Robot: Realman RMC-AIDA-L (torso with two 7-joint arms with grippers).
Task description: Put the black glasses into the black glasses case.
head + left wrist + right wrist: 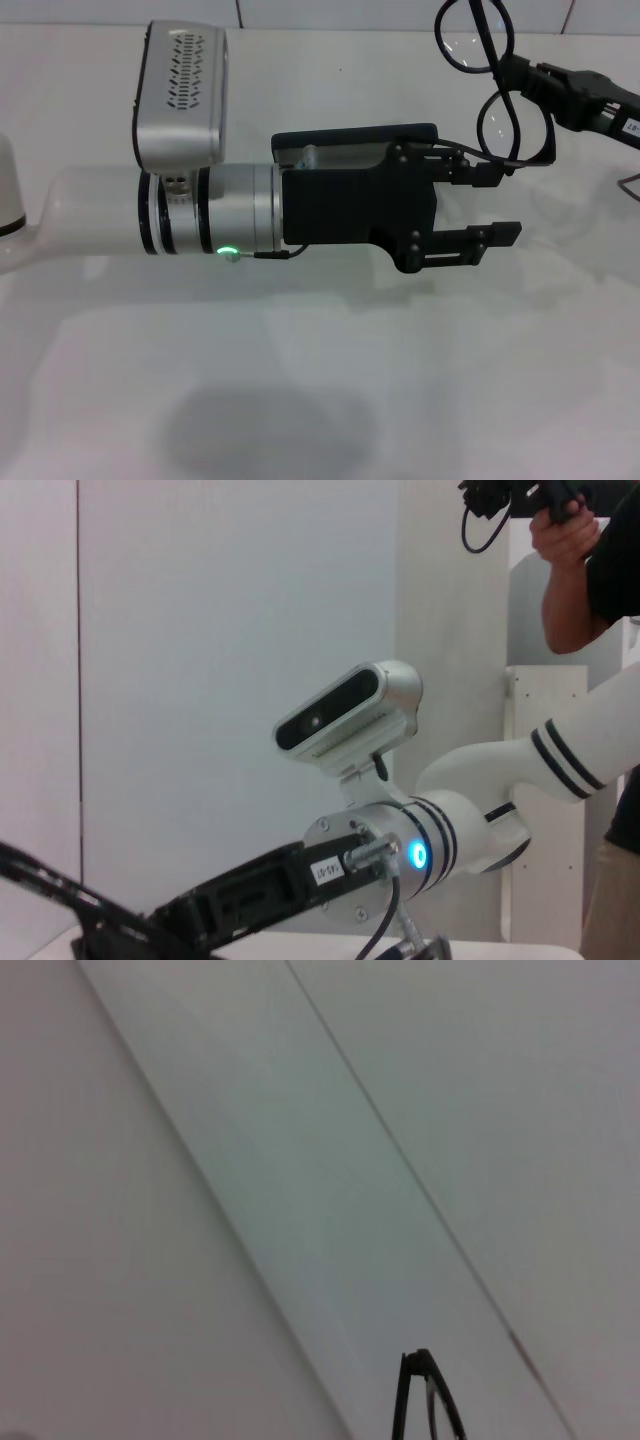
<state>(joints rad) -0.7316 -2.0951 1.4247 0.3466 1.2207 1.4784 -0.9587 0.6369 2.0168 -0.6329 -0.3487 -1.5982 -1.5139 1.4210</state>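
Two arms are in view above a white table [300,400]. From the head view, the left arm lies level across the middle of the scene, reaching from the left edge toward the right, with its silver wrist camera [182,95] mounted on top and a green light lit on the wrist ring. The left gripper [492,206] sits at the end of this arm, its two black fingers [495,234] standing apart with nothing between them.

Behind the left arm's gripper block, the black glasses case [350,135] shows only as a dark slab with a rounded corner; most of it is hidden by the arm, and whether it is open cannot be told.

The right arm enters from the upper right corner and points toward the left. The right gripper [522,80] is clamped on the black glasses [480,60] at the bridge between the lenses. One round lens rises above the grip point and the other [515,125] hangs below it, just beside the upper finger of the left gripper. The glasses are held clear of the table, near the case but apart from it.

The left wrist view shows the right arm [500,790] and its camera from the side, with a person [600,570] standing behind. The right wrist view shows only part of the frame [425,1400] against a pale wall.
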